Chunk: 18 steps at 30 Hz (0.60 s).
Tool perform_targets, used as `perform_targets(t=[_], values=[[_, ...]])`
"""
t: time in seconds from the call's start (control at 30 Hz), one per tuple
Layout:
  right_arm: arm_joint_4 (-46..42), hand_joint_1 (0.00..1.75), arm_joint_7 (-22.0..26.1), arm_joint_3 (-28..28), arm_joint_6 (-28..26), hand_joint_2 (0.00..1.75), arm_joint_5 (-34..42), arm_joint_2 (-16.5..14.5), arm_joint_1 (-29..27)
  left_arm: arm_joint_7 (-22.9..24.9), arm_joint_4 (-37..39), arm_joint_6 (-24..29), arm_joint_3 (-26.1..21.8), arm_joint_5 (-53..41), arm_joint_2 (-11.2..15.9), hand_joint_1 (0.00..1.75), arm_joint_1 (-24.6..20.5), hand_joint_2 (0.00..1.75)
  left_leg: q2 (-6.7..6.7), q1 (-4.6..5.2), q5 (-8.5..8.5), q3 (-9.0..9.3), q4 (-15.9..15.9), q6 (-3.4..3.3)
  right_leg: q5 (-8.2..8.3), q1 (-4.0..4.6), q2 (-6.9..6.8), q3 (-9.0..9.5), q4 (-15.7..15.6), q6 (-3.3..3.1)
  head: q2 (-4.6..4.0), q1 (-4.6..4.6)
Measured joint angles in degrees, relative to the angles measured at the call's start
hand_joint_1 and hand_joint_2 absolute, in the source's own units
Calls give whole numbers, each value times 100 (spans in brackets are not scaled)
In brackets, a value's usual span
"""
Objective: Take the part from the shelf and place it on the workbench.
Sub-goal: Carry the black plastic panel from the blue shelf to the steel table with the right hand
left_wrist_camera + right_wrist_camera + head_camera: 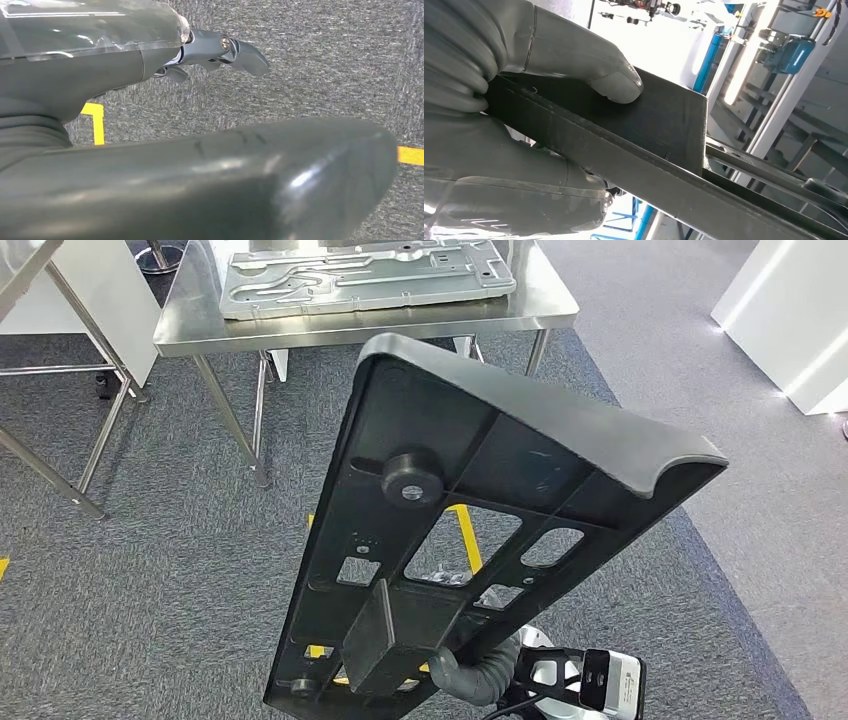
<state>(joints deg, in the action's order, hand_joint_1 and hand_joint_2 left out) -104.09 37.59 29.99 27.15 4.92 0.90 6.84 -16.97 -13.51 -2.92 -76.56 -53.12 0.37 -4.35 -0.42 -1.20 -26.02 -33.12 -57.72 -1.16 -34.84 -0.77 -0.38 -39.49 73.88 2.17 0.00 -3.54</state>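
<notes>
Holding the part (470, 530) aloft, the right hand (470, 672) grips a raised tab at the panel's near end, thumb (594, 70) pressed flat on one face and the other fingers wrapped beneath. The part is a long black moulded panel with ribs, cut-outs and a round boss, tilted so its far end rises toward the workbench (200, 315). That tilt appears to follow from a single grip at one end. It is clear of any surface and well short of the bench. A grey metal plate (360, 280) already lies on the bench top, leaving bare steel at the near edge. The left hand (220, 52) hangs over the carpet (150, 570), fingers apart, holding nothing. Judgement: carrying stage, placement outstanding.
</notes>
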Motion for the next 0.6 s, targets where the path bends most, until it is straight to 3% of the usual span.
perform_targets(t=[0.03,0.1,0.17,0.23,0.33,0.4,0.47,0.5,0.53,0.6], values=[[-3,175,0,-4,-23,175,-6,0,-5,-5,0,-12,0,-7,1,0,0,0,-13,2,-2,5,-2,2,115,0,2,16,-70,-8,0,0],[-25,175,0,-18,-51,175,-9,0,-6,-16,0,-26,0,-22,2,0,-4,0,-45,2,-10,25,-3,19,527,2,20,337,-779,-53,0,0],[-59,175,0,-29,-49,175,-3,-1,-1,-27,0,-34,0,-32,1,0,-9,0,-68,20,-22,29,-15,66,770,25,51,640,-1437,-112,0,0],[-92,175,0,-34,-28,175,8,-2,-5,-38,0,-42,0,-42,5,0,-9,0,-76,32,-22,24,-13,133,781,57,66,698,-1595,-160,0,0],[-154,175,0,-48,47,175,25,-25,-25,-62,0,-61,1,-60,19,0,-7,0,-60,18,-110,-6,-111,226,824,29,57,728,-1666,-261,0,-1],[-179,175,0,-60,78,175,31,-55,-45,-79,0,-70,1,-67,31,0,-8,0,-31,7,-420,-241,-645,266,842,17,44,753,-1707,-317,0,-1],[-185,175,0,-78,89,175,32,-71,-81,-89,0,-72,1,-67,40,0,-4,0,-18,5,-760,-610,-1417,300,836,29,41,750,-1701,-341,0,0],[-185,175,0,-87,107,175,32,-74,-97,-91,0,-73,1,-68,44,0,0,0,-13,4,-804,-725,-1639,310,831,34,43,750,-1694,-344,0,0],[-185,175,0,-99,134,175,37,-79,-108,-91,0,-73,1,-68,44,0,4,0,-9,2,-732,-734,-1643,313,823,37,46,753,-1686,-344,0,0],[-186,175,0,-122,211,175,53,-107,-115,-91,0,-73,1,-67,49,0,1,0,-3,-1,-322,-417,-973,300,796,39,60,773,-1662,-325,0,0]])
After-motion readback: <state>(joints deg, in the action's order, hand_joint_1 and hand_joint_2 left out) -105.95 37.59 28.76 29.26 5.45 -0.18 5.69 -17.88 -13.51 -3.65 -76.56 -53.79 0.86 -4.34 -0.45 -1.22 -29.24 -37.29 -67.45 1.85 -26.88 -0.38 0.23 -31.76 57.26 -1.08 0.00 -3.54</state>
